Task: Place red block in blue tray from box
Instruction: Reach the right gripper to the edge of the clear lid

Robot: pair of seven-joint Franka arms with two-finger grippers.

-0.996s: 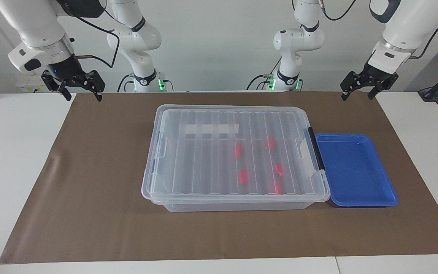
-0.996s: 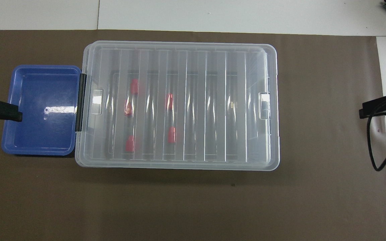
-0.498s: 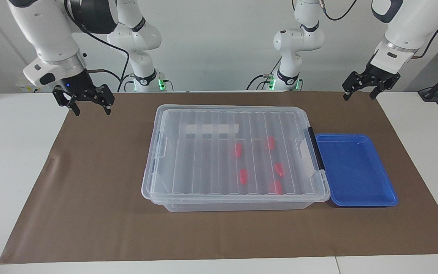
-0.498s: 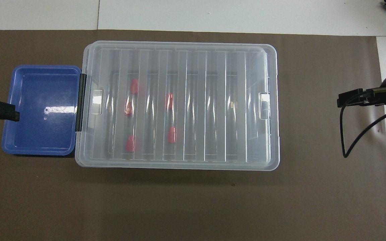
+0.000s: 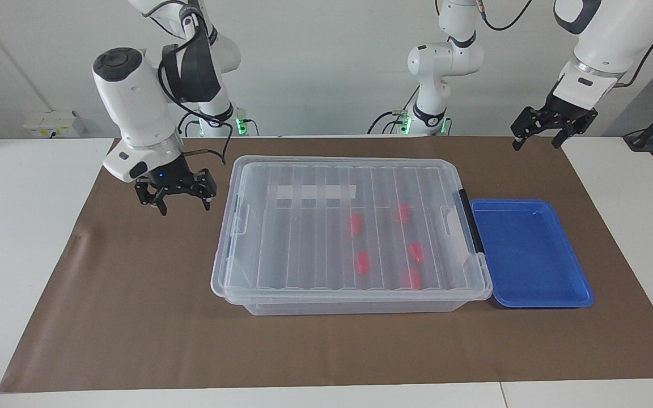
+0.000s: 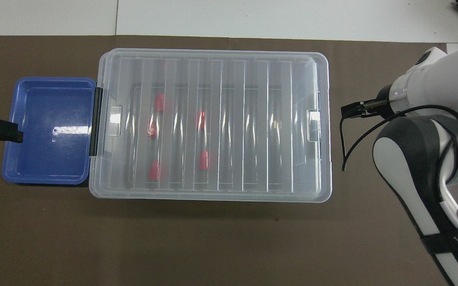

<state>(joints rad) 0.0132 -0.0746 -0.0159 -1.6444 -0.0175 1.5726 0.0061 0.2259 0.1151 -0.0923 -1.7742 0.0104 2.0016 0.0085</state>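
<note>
There are five red blocks (image 5: 363, 262) inside one lidded clear box (image 5: 281, 294), one blue tray (image 5: 530, 249), one brown mat (image 5: 134, 317), and two grippers, the right gripper (image 5: 178, 199) and the left gripper (image 5: 543, 134).

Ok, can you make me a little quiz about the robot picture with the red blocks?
1. How many red blocks are in the box?
2. True or false: the box's lid is off.
3. Which hand is beside the box? A) left hand B) right hand

Key:
1. Five.
2. False, the lid is on.
3. B. It hangs open over the brown mat at the right arm's end of the box; the left hand waits, open, up by the blue tray.
</note>
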